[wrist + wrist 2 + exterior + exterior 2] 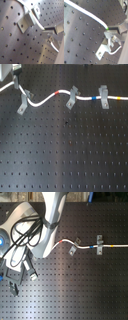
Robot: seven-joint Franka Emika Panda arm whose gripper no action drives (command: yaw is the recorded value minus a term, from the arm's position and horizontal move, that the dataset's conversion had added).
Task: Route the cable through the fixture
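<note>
The white cable [42, 100] runs across the black perforated board, with a red band [60, 92], a blue band and a yellow band. It passes the forked tops of the middle clip [73, 97] and the right clip [104, 96]. The slanted grey fixture [23, 103] stands at the first exterior view's left, and the cable lies at its top. My gripper [111, 33] sits just beside this fixture [104, 48], shut on the cable [89, 15] near a green band. In the first wrist view the cable [37, 22] leaves the fixture [26, 22] toward my gripper [48, 33]. My arm [50, 222] hides the gripper in the second exterior view.
A bundle of black cables [22, 232] and the robot base fill the second exterior view's left. The board [65, 154] below the cable carries only rows of holes. The cable leaves past the board's right edge [125, 246].
</note>
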